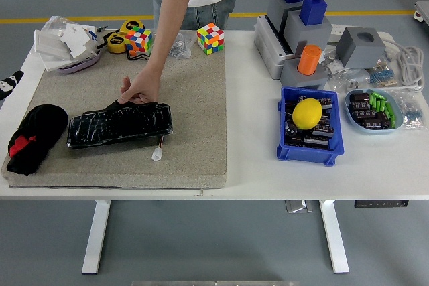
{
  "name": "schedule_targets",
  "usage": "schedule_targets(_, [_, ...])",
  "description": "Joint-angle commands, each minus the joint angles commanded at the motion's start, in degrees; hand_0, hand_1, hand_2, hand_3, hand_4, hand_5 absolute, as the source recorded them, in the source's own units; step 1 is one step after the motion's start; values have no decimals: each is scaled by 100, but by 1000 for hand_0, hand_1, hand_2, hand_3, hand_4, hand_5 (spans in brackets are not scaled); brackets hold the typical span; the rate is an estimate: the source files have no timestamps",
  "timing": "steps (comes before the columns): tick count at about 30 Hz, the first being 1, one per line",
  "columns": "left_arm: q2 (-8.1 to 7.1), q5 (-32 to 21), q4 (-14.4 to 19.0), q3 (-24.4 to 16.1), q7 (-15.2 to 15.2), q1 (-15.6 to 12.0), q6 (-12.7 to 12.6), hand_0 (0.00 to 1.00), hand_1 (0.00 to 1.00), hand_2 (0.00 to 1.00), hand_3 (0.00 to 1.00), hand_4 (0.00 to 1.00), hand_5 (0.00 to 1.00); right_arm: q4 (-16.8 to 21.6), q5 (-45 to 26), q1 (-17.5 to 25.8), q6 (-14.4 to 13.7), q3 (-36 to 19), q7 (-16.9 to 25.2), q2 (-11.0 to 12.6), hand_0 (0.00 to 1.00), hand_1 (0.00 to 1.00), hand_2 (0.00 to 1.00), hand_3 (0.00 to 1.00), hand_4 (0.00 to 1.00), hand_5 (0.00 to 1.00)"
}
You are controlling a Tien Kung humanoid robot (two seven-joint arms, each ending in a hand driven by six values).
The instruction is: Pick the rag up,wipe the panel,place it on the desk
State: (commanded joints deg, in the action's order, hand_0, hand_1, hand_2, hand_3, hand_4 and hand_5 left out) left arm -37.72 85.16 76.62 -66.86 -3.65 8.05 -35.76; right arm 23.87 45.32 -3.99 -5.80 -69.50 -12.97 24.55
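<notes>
The rag [37,137] is a black bundle with a red patch, lying at the left end of the beige mat [194,118]. Just to its right lies the panel [120,125], a black, glossy, keyboard-like slab, with a short cable ending in a white plug [157,154]. A person stands at the far side, and one hand [139,89] reaches down and rests its fingers on the panel's far edge. My right hand is out of view. A small black-and-white shape [7,85] at the left picture edge is my left gripper.
Two colour cubes [210,37] [139,39], tape rolls and a bowl with white wrapping [67,45] line the mat's far edge. To the right stand grey blocks with blue and orange pegs [305,28], a blue bin [335,149] holding a yellow ball, and a dish of parts [355,122].
</notes>
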Motion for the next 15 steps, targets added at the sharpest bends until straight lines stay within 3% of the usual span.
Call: schedule_targets(15, [476, -346, -968, 557, 316, 248, -122, 555, 691, 754, 668, 904, 296, 19, 6, 30, -3, 23, 3, -5, 758, 633, 696, 598, 965, 588])
